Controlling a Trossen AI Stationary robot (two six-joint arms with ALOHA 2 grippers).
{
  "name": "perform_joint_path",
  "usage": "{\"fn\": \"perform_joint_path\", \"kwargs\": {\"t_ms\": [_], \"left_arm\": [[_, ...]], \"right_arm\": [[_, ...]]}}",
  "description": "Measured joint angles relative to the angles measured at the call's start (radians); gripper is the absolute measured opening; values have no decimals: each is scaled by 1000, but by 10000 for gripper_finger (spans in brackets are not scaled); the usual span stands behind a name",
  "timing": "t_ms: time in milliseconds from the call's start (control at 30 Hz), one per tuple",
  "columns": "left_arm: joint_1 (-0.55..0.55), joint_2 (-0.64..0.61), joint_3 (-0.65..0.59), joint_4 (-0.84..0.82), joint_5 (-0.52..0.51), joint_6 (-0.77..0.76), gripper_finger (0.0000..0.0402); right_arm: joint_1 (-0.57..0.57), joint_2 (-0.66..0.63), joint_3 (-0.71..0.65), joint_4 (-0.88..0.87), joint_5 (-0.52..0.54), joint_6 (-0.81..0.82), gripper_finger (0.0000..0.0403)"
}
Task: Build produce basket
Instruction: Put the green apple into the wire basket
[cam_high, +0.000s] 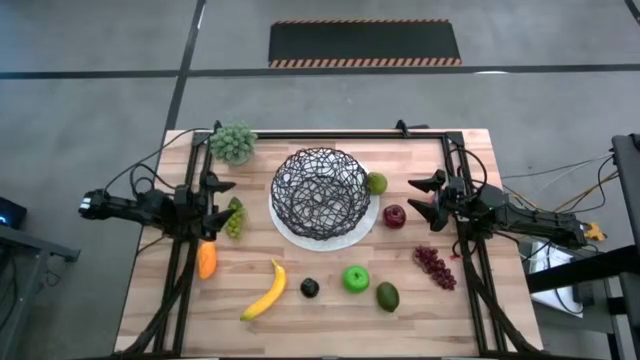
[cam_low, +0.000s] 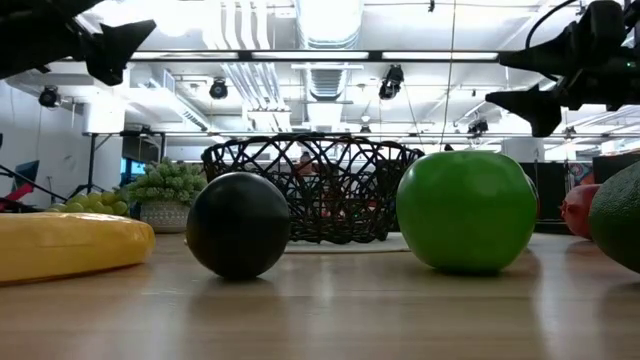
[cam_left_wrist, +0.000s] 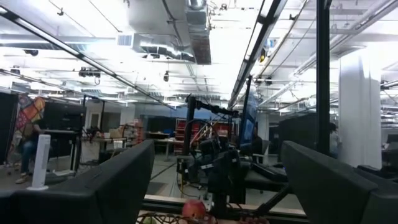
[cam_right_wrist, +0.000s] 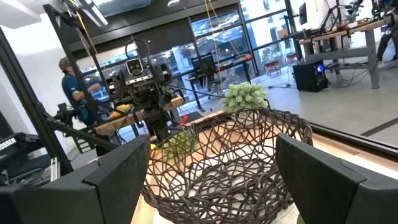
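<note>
We see the pale wooden table (cam_high: 330, 305) strewn with produce around the black wire-mesh basket (cam_high: 320, 190); both claws, left gripper (cam_high: 222, 202) and right gripper (cam_high: 427, 198), hang wide, empty; the left wrist view shows a seated person (cam_right_wrist: 73, 87).

High view looked straight down over whole table (cam_high: 300, 300), both arms in frame. Low view sat at tabletop level, very near plum (cam_low: 238, 224) and green apple (cam_low: 466, 210), facing room. Left wrist view faced level across, table barely visible, perhaps only red apple (cam_left_wrist: 194, 208). Right wrist view tilted down, close to basket (cam_right_wrist: 230, 162), shared with high and low views.
</note>
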Motion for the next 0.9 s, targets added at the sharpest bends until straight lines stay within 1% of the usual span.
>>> {"fn": "perform_joint_path", "kwargs": {"t_ms": [167,300,467,567,667,733,900], "left_arm": [[0,0,0,46,0,-1,334],[0,0,0,42,0,3,334],[0,0,0,43,0,-4,334],[0,0,0,54,0,-5,334],[-1,0,0,92,0,-8,334],[-1,0,0,121,0,-47,334],[0,0,0,155,0,-218,334]], "right_arm": [[0,0,0,10,0,0,327],[0,0,0,13,0,-4,327],[0,0,0,127,26,-71,327],[0,0,0,177,27,-72,327],[0,0,0,187,27,-71,327],[0,0,0,187,27,-70,327],[0,0,0,187,27,-59,327]]}}
